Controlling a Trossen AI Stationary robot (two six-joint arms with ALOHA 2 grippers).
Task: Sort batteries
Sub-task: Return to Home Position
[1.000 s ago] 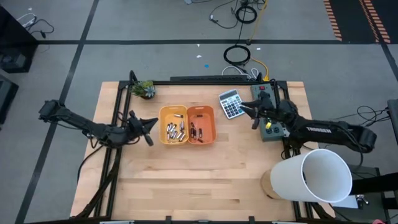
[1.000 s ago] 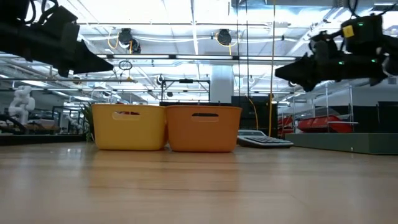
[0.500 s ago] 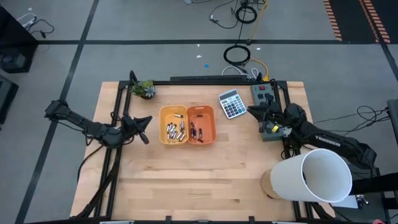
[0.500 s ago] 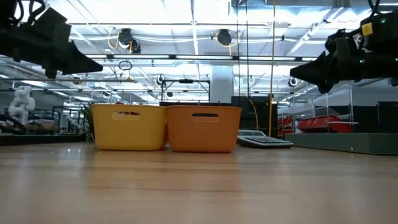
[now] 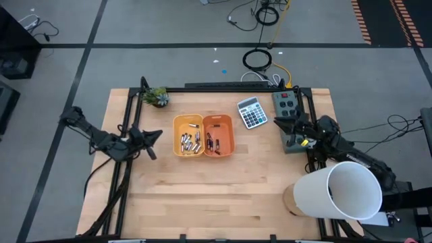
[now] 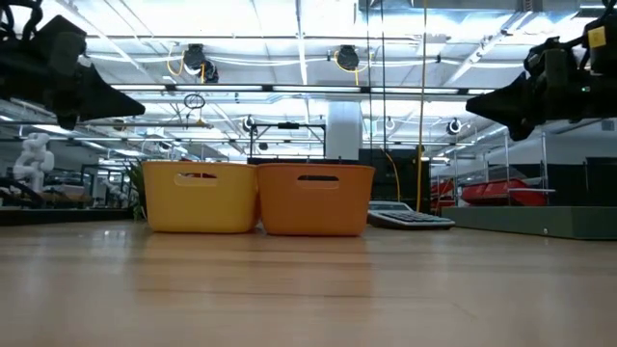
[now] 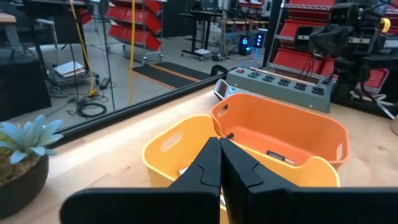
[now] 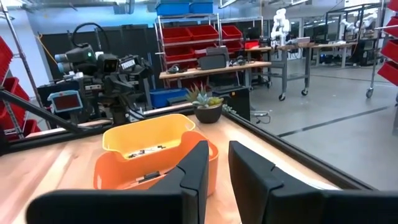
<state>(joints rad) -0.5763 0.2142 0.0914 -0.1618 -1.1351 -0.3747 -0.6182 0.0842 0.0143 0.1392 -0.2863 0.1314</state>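
High view: tiny silvery and dark batteries (image 5: 191, 140) sit mid-frame between my clenched, empty left gripper (image 5: 152, 139), nearer, and nearly shut right gripper (image 5: 278, 122).

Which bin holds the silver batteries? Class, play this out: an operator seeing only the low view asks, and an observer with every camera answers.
Observer: The yellow bin holds the silvery batteries.
Operator: And the other one beside it?
Observer: The orange bin holds the dark batteries.
Operator: Is either gripper carrying one?
Observer: No. The left gripper, left of the bins, is shut on nothing; the right gripper, to their right, is nearly shut and empty.
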